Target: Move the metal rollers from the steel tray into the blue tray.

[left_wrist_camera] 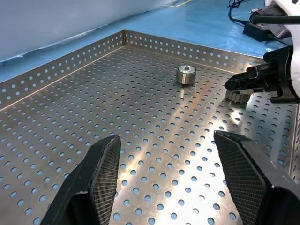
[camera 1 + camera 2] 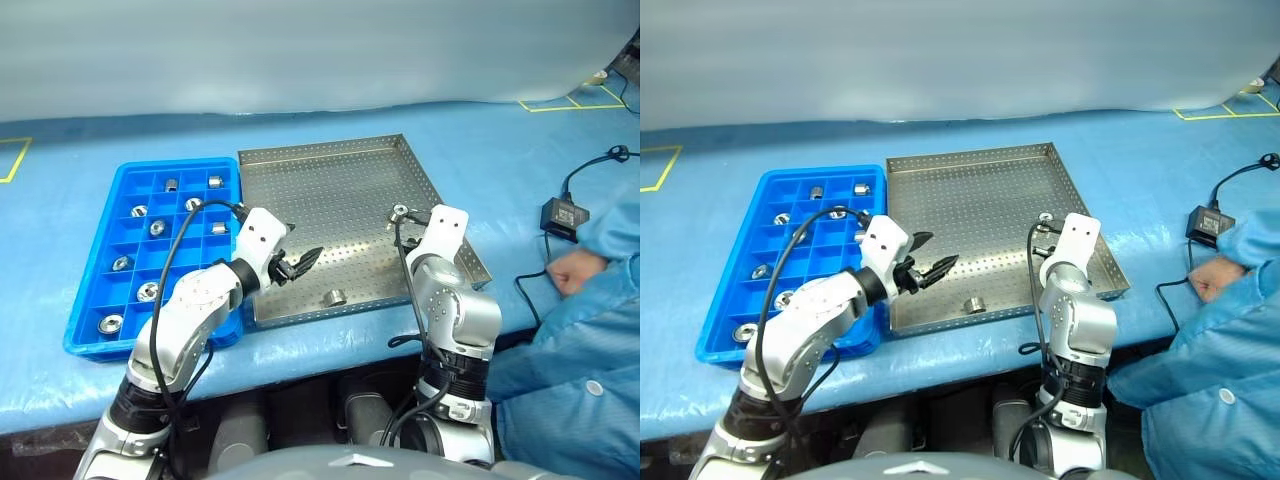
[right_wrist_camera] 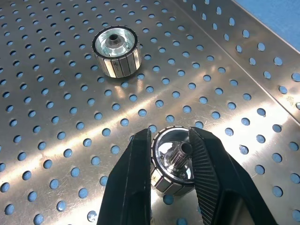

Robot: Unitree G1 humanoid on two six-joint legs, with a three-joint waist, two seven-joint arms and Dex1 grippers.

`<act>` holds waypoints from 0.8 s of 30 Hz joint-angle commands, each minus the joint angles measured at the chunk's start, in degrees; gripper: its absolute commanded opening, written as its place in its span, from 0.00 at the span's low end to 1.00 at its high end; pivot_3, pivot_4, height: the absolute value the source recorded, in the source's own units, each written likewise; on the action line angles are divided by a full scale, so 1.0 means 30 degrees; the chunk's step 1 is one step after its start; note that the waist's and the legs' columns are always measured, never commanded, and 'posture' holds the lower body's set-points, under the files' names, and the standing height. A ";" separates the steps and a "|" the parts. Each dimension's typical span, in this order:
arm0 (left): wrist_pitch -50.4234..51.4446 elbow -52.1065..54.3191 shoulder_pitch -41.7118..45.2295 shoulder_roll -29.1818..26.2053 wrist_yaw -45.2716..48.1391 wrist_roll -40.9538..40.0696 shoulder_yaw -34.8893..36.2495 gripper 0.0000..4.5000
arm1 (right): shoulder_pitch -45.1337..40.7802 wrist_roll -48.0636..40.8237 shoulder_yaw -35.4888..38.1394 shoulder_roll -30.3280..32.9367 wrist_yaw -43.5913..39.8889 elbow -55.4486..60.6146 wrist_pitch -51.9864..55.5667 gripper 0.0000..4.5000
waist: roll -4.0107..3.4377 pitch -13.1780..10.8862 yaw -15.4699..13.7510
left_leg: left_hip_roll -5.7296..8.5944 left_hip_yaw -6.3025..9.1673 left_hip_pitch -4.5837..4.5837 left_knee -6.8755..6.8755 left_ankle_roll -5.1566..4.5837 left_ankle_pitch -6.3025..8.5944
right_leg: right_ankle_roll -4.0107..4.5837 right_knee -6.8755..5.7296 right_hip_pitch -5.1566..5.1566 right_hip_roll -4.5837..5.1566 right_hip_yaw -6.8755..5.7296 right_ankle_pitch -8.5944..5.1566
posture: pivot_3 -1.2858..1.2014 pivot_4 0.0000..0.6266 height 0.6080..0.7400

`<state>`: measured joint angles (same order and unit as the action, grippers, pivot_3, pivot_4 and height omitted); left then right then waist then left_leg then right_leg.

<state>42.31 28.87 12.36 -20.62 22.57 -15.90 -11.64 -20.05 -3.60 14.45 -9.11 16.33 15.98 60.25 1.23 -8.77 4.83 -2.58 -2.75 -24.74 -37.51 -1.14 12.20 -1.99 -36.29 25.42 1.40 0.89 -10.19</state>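
Head views: my right gripper (image 2: 402, 222) sits low at the steel tray's (image 2: 330, 160) right side; the blue tray (image 2: 92, 310) lies far left, nearer my left gripper (image 2: 297, 262), whose fingers stand apart.

Right wrist view: my fingers are clamped on one metal roller (image 3: 174, 161), its bore facing up; another roller (image 3: 116, 51) stands just beyond.
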 commanded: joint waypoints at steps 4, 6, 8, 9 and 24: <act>0.0019 0.0858 0.0111 -0.0163 0.0020 -0.0082 0.0498 0.77 | 0.0855 -0.0610 -0.0518 -0.1096 -0.0275 0.0561 -0.0220 0.18 | -0.0001 0.0000 0.0011 | -0.0003 0.0002 0.0003 0.0001 0.0000 0.0000 | 0.0001 -0.0002 0.0001 -0.0004 0.0000 0.0000 | 0.48 0.24 1.00; 0.0041 0.0883 0.0128 -0.0243 0.0023 -0.0085 0.0612 0.77 | 0.0754 -0.0847 -0.0738 -0.0988 -0.0525 0.0986 -0.0445 0.18 | -0.0002 -0.0001 0.0009 | -0.0003 0.0001 0.0003 0.0000 0.0000 0.0000 | 0.0001 -0.0002 0.0001 -0.0004 0.0000 -0.0001 | 0.48 0.24 1.00; 0.0145 0.1003 0.0059 -0.0392 -0.0026 -0.0096 0.0875 0.77 | 0.0450 -0.1343 -0.1349 -0.0749 -0.1327 0.1685 -0.0565 0.18 | -0.0006 -0.0003 0.0009 | -0.0002 0.0000 0.0000 0.0000 0.0000 0.0000 | 0.0001 -0.0002 0.0005 -0.0003 0.0002 0.0000 | 0.49 0.24 1.00; 0.0197 0.1072 0.0000 -0.0464 -0.0062 -0.0081 0.1004 0.77 | 0.0300 -0.1650 -0.1697 -0.0603 -0.1853 0.1995 -0.0500 0.18 | -0.0008 -0.0004 0.0019 | -0.0002 -0.0001 -0.0002 0.0001 -0.0001 0.0000 | 0.0001 -0.0004 0.0010 -0.0004 0.0002 0.0000 | 0.49 0.24 1.00; 0.5581 0.7649 -0.3344 -0.0839 -0.3916 0.0513 0.4482 0.77 | -0.2832 -0.6339 -0.9271 0.3336 -1.3379 0.1434 -0.1924 0.18 | -0.0002 -0.0009 -0.1740 | -0.0007 0.0019 0.0018 0.0037 0.0001 -0.0001 | 0.0022 0.0002 -0.0002 -0.0011 -0.0020 -0.0016 | 0.63 0.24 1.00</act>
<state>56.94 47.85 2.56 -23.67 13.29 -15.57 -0.61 -26.89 -21.30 -9.96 0.18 -18.98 19.94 57.29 1.23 -8.80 -0.39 -2.60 -2.69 -24.68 -37.40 -1.14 12.20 -1.92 -36.27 25.41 1.37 0.82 -10.24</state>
